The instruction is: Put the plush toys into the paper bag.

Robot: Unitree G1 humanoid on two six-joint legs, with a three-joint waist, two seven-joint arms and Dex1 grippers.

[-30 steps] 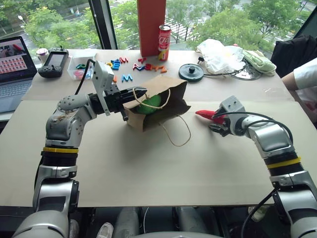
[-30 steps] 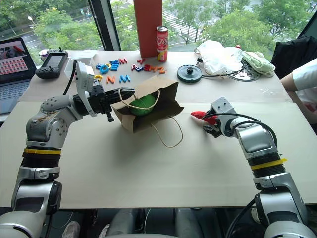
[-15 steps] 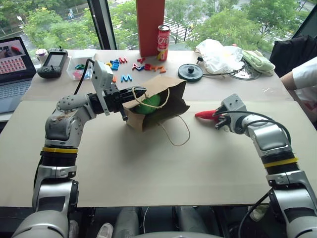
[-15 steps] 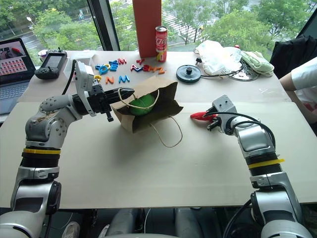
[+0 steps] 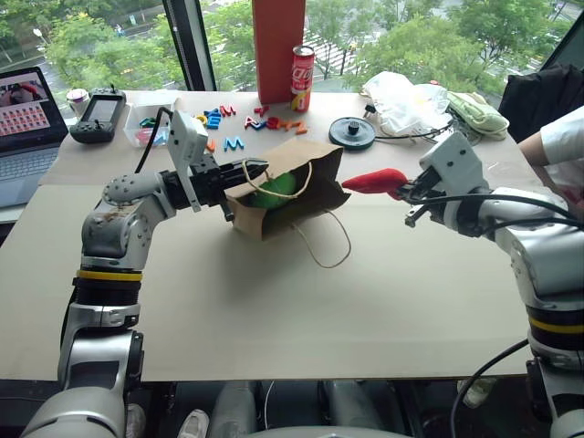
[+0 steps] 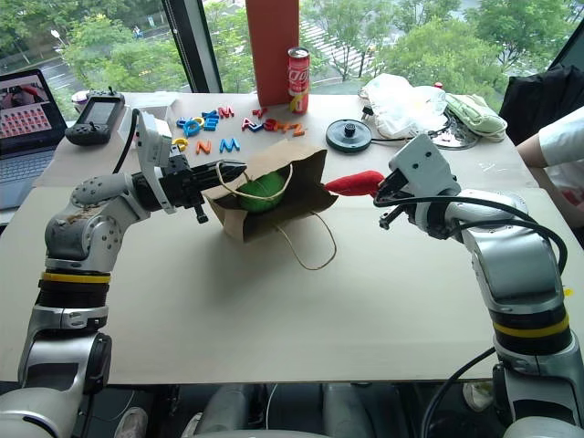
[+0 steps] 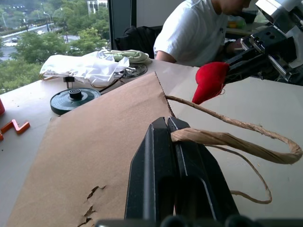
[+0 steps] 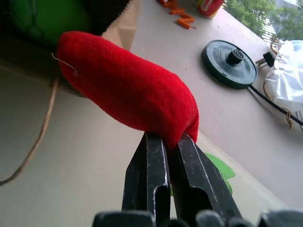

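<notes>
The right gripper [image 8: 163, 142] is pinching the soft, light chilli [image 5: 374, 181] by its stem end, its tip drooping toward the bag [image 5: 297, 187], whose handle [image 7: 222, 137] the left gripper [image 7: 166, 124] is clamping.

A: The paper bag [image 5: 290, 187] is plain brown kraft, with beige twine handles [image 5: 324, 245]. Inside shows a bright green plush toy [image 5: 274, 191].

B: And the chilli toy [image 5: 372, 181] is solid red, with a green stem [image 8: 218, 168] peeking below the black fingers [image 8: 147, 177] of the right gripper [image 5: 408, 191]. The worktop [image 5: 274, 310] is pale tan.

A: The scattered plastic letters [image 5: 239, 120] are blue, orange, red and yellow. The can [image 5: 302, 78] is red with white lettering, beside a tall orange-red column [image 5: 278, 47].

B: A black round disc [image 5: 351, 132] lies next to a white plastic bag [image 5: 406, 100] and a pale green cloth [image 5: 476, 113].
</notes>
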